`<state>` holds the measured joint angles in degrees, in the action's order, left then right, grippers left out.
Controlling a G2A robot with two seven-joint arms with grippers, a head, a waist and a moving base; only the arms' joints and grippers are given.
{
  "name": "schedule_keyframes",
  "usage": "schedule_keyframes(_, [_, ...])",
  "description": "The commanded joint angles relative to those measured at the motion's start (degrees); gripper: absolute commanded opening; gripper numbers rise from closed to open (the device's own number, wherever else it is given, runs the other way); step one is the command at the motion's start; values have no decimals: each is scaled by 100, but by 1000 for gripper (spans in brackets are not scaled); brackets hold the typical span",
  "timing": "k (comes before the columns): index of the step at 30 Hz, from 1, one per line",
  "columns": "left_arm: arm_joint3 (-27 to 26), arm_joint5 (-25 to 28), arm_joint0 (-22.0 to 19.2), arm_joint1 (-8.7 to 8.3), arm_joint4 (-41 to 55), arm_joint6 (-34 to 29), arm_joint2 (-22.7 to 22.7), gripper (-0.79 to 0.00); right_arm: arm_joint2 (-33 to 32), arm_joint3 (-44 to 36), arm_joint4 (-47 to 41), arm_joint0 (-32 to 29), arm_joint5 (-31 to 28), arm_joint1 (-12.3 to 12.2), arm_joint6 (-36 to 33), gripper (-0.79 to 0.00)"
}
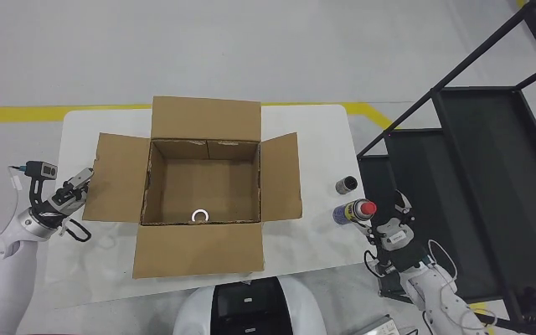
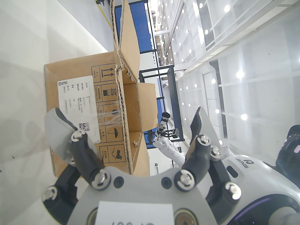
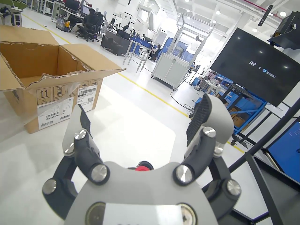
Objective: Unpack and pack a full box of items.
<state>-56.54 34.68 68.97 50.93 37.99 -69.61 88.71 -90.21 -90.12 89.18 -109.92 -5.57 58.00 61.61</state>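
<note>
The cardboard box (image 1: 205, 121) sits mid-table with its mouth facing up and its long axis running left to right. All 4 flaps are folded outward. On its floor, against the near wall, lies a small white ring (image 1: 201, 216). From the top, the far flap reaches past the far edge of the white table (image 1: 327, 134), and the near flap comes close to the near edge.

Bare table lies between the right flap and a small grey cylinder (image 1: 347, 184). Just nearer stands or lies a spray can (image 1: 352, 211), its red cap toward the right gripper (image 1: 400, 201); which, I cannot tell. That gripper hangs by the table's right edge, its 2 fingers spread, holding nothing, beside a black rack (image 1: 469, 151).

The left gripper (image 1: 82, 178) is at the left flap's outer edge, fingers apart.

The left wrist view adds the label on the box (image 2: 70, 90), seen between the spread gripper (image 2: 126, 118). The right wrist view shows the box (image 3: 58, 94) wall with stickers beyond its own gripper (image 3: 143, 108).
</note>
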Motion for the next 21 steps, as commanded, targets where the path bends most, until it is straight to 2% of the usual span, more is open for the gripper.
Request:
schedule_keyframes(1, [0,0,0,0,0,0,0,0,0,-1,0,-1,0,0,0,0])
schedule_keyframes(7, [0,0,0,0,0,0,0,0,0,-1,0,-1,0,0,0,0])
schedule_keyframes(9, [0,0,0,0,0,0,0,0,8,-56,62,7,-38,-2,-195,0])
schedule_keyframes(12, [0,0,0,0,0,0,0,0,-114,-467,260,24,-273,-30,-834,0])
schedule_keyframes(16, [0,0,0,0,0,0,0,0,-402,-1344,673,-47,-653,-87,-2051,0])
schedule_keyframes(21, [0,0,0,0,0,0,0,0,-621,-2585,1111,-198,-1529,-150,-3496,0])
